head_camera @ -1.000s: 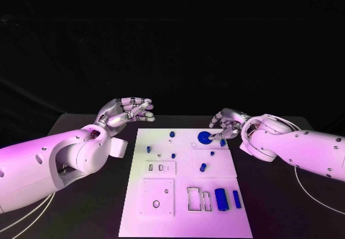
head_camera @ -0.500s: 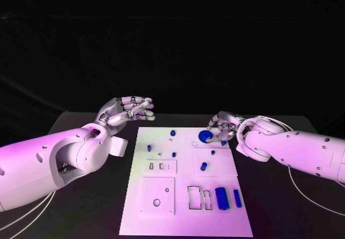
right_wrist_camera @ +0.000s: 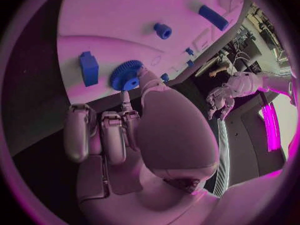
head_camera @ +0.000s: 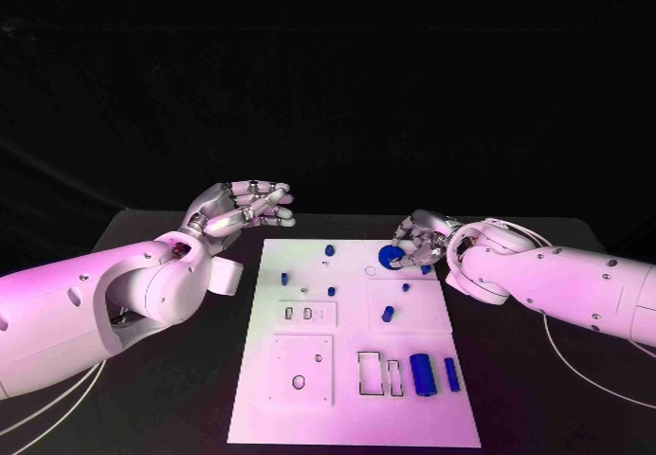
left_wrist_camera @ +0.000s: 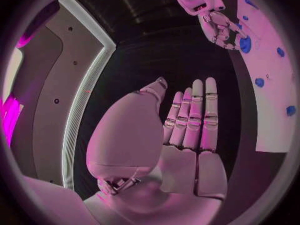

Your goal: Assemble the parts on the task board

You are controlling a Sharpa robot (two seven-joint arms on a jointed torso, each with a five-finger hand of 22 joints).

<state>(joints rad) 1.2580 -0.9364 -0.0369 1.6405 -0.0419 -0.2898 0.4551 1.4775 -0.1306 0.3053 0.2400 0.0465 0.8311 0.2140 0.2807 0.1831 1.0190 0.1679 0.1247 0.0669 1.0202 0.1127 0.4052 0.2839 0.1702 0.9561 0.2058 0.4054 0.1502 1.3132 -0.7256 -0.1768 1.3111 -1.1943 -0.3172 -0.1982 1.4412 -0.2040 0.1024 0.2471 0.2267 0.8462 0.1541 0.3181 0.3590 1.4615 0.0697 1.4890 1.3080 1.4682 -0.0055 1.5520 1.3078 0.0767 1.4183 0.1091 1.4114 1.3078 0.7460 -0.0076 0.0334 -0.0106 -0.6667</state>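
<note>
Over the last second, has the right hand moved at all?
Yes. The right hand, gripping the blue gear, moved down and slightly to the left.

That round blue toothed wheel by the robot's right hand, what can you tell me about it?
The blue gear is a small round wheel with fine teeth round its rim and a raised hub in the middle, and looks like plastic. It sits at the far right part of the white task board. The right hand pinches it at the edge between fingertips. Whether it lies flat on the board or is slightly lifted I cannot tell.
</note>
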